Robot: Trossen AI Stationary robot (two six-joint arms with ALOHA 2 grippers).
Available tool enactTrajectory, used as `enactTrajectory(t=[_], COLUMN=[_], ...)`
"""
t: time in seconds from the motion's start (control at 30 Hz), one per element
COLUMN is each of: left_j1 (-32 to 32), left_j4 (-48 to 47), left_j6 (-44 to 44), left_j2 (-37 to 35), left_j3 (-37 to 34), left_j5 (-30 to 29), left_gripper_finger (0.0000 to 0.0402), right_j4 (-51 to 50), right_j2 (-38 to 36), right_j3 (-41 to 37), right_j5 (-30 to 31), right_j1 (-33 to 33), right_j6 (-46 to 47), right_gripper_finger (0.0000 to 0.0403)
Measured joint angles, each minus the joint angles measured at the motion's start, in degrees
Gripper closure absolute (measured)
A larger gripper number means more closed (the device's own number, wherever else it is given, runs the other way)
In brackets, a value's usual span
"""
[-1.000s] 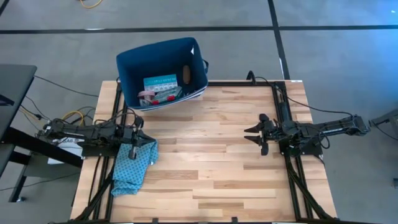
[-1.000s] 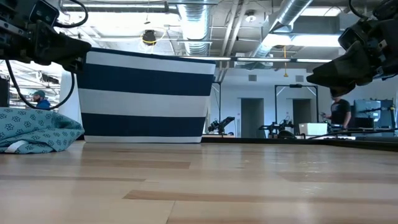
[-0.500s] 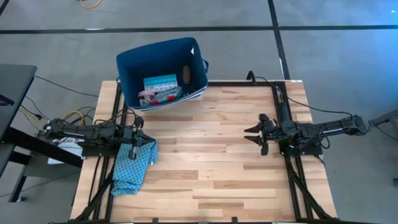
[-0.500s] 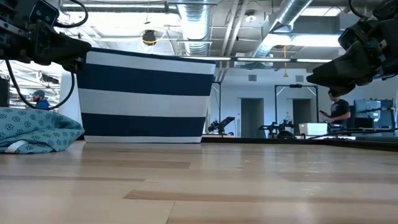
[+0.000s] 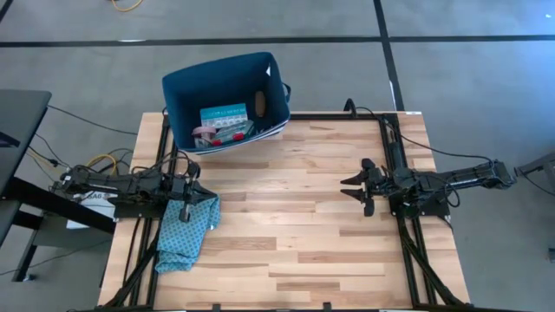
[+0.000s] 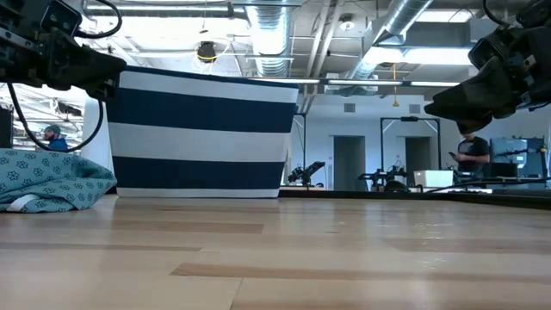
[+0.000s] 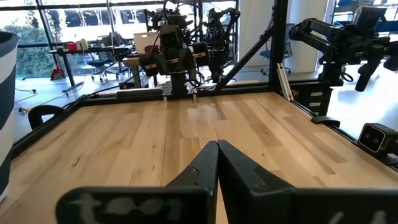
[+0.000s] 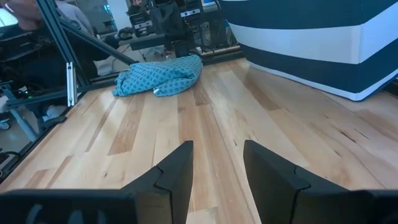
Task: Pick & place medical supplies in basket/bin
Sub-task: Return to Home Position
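From above, the bin [image 5: 184, 104] walls are shading what lies inside: I am making out a flat box [image 5: 223, 117], something pink [image 5: 206, 133] beside it and a brown block [image 5: 259, 103], but anything beneath them is staying hidden and the small pieces are too tiny for me to name. At table height the bin's striped side is blocking its whole inside, the picture's top edge is cutting off the left arm [image 6: 52, 52] and the right arm [image 6: 499, 73], and the left edge is clipping the cloth [image 6: 47, 179]. The left gripper [image 5: 185, 211] is covering the cloth's top corner. A far-off person [image 6: 469, 155] is standing half hidden behind the right arm.
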Motion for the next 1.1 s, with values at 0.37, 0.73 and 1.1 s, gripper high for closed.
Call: enactTrajectory(t=[0.37,0.73,1.1], left_j1=[0.00,0.00,0.00], left_j4=[0.00,0.00,-0.01], left_j6=[-0.18,-0.66,-0.05], left_j2=[0.02,0.00,0.01], left_j3=[0.02,0.02,0.01], left_j5=[0.00,0.00,0.00], left_gripper_finger=[0.0401,0.0401,0.0401], right_j4=[-0.01,0.00,0.00], right_j2=[-0.02,0.00,-0.01], right_j3=[0.00,0.00,0.00], right_j5=[0.00,0.00,0.00], right_j1=[0.00,0.00,0.00], right_j6=[0.00,0.00,0.00], right_gripper_finger=[0.0268,0.0269,0.0265])
